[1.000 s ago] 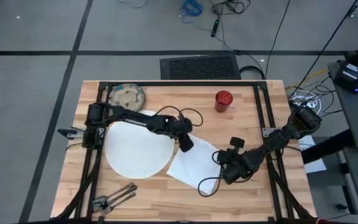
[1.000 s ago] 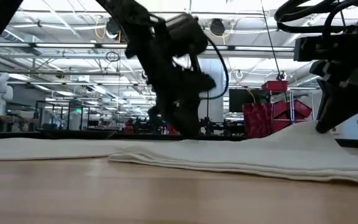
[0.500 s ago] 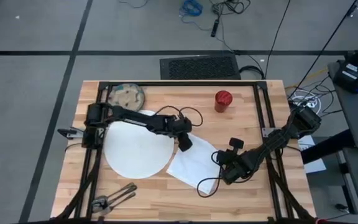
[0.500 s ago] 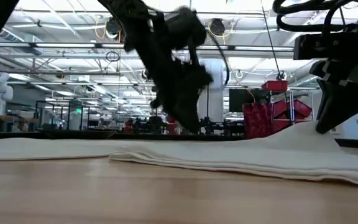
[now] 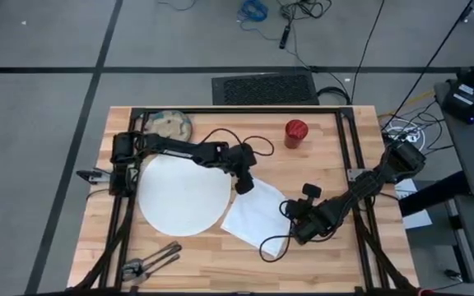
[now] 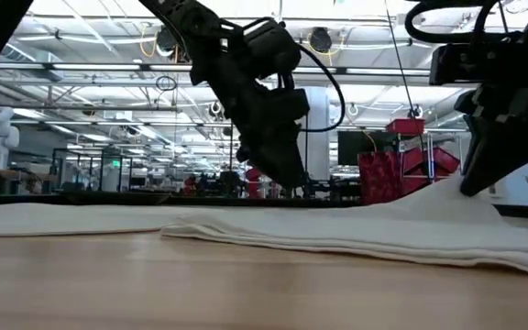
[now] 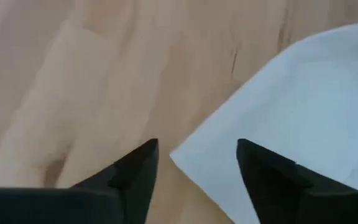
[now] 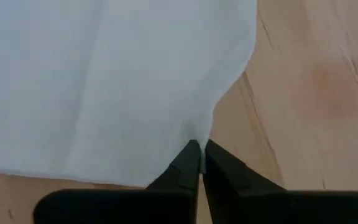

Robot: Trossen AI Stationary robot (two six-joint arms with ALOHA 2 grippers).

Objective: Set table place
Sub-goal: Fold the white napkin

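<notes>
A white napkin (image 5: pixel 256 215) lies flat on the table (image 5: pixel 327 164), right of the large white plate (image 5: pixel 182 196). My right gripper (image 5: pixel 292 224) is shut on the napkin's right edge. My left gripper (image 5: pixel 243 182) hangs open a little above the napkin's far corner (image 7: pixel 185 154), which shows between its fingers in the left wrist view, untouched. The speckled bowl (image 5: pixel 169 126) sits at the far left. The red cup (image 5: pixel 295 131) stands far of the napkin. Dark cutlery (image 5: pixel 151 264) lies at the near left. My right gripper pinches the napkin's right edge (image 8: pixel 199 132) between its two shut fingers. It comes slanting down from the table's right side. The cloth rises in a small ridge to the fingers (image 6: pixel 447 194), and the rest lies flat on the table.
Black frame rails (image 5: pixel 348 156) run along the table's left and right sides and far edge. Bare wood lies between the napkin and the cup and along the near edge.
My left gripper has risen a little off the napkin's far corner, and its arm has swung toward the far edge. The napkin and my right gripper have kept still.
</notes>
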